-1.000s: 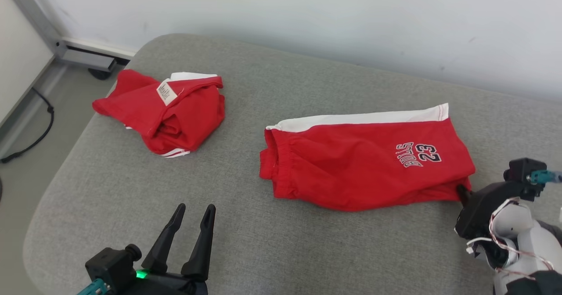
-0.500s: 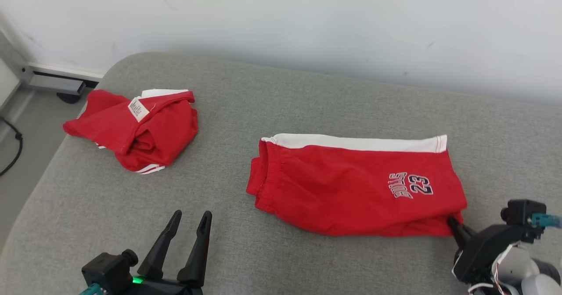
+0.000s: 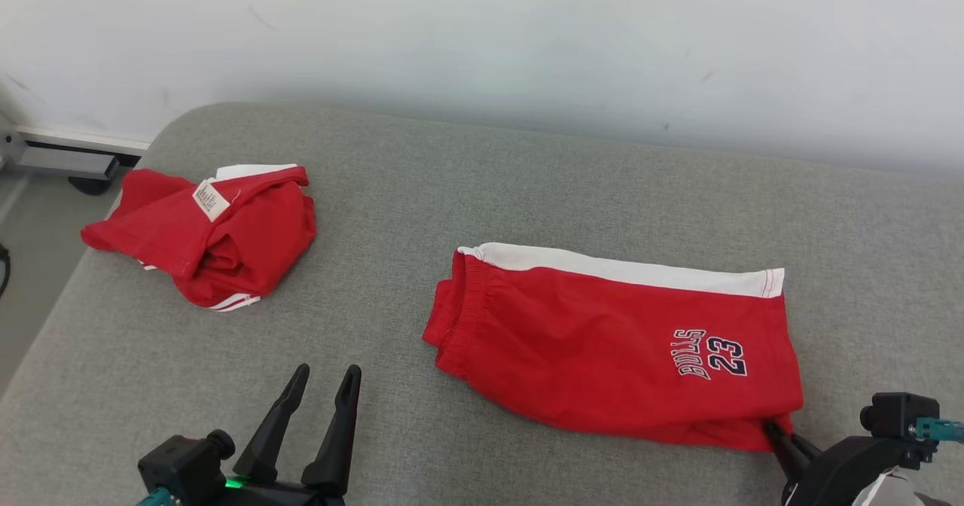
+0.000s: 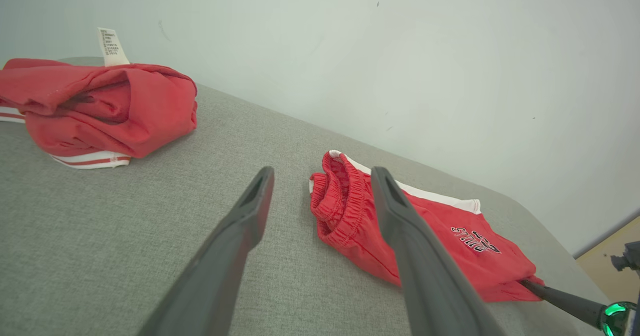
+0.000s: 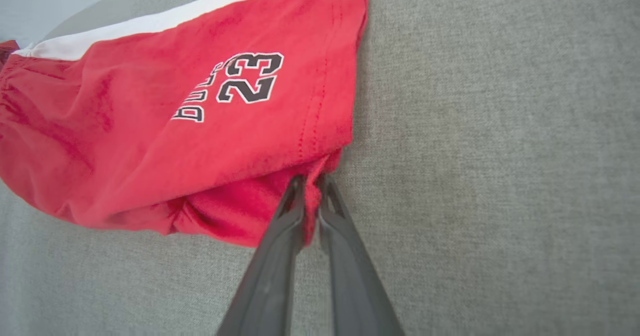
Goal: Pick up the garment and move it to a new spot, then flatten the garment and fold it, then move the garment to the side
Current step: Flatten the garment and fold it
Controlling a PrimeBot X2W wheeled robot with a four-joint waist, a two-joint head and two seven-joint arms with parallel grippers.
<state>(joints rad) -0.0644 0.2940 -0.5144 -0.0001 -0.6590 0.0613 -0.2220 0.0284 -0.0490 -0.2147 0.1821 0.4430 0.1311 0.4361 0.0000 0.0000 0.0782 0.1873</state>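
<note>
Lower right of the head view: right gripper (image 3: 771,426) pinches the lower right corner of the red shorts (image 3: 602,348), which lie flat, centre-right, on the grey cushion (image 3: 527,182). Left gripper (image 3: 327,372), lower left, fingers spread, holds nothing. Second red garment (image 3: 203,235) lies bunched at left.

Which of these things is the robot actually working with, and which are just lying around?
In the job: red shorts marked 23; right gripper, pinching their corner; left gripper, open.
Just lying about: crumpled red garment at the left; grey cushion underneath.
</note>
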